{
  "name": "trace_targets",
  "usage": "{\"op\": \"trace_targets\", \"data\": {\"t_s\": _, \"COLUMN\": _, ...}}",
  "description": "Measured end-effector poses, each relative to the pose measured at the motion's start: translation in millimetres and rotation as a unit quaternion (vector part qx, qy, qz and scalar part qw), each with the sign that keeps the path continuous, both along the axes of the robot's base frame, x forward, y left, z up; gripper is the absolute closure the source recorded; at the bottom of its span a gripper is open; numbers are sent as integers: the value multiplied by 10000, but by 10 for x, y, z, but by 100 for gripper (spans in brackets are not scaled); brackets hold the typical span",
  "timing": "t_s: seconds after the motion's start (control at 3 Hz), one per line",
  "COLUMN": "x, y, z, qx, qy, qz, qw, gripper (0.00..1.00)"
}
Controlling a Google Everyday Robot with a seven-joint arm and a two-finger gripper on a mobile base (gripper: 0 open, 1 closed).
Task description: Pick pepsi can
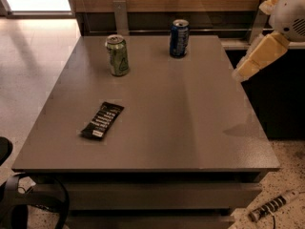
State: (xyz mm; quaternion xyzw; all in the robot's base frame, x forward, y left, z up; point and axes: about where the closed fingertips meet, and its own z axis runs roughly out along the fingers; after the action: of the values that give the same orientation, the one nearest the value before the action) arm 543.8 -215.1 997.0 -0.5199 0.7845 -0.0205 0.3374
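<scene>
The pepsi can (179,38), dark blue with a silver top, stands upright near the far edge of the grey table (167,128), right of the middle. My gripper (257,58), pale yellow on a white arm, hangs in the air over the table's right edge. It is to the right of the can and well apart from it. It holds nothing that I can see.
A green can (117,55) stands upright to the left of the pepsi can. A black snack bar (102,120) lies flat on the near left of the table. A wooden wall with metal posts runs behind the table. Cables lie on the floor at the front.
</scene>
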Motion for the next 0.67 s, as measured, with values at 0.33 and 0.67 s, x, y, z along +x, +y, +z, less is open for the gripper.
{"op": "trace_targets", "data": {"t_s": 0.33, "x": 400, "y": 29, "z": -226, "qx": 1023, "qy": -354, "qz": -203, "qw": 9939, "gripper": 0}}
{"op": "trace_targets", "data": {"t_s": 0.67, "x": 970, "y": 64, "z": -208, "qx": 1922, "qy": -982, "qz": -514, "qw": 9751, "gripper": 0}}
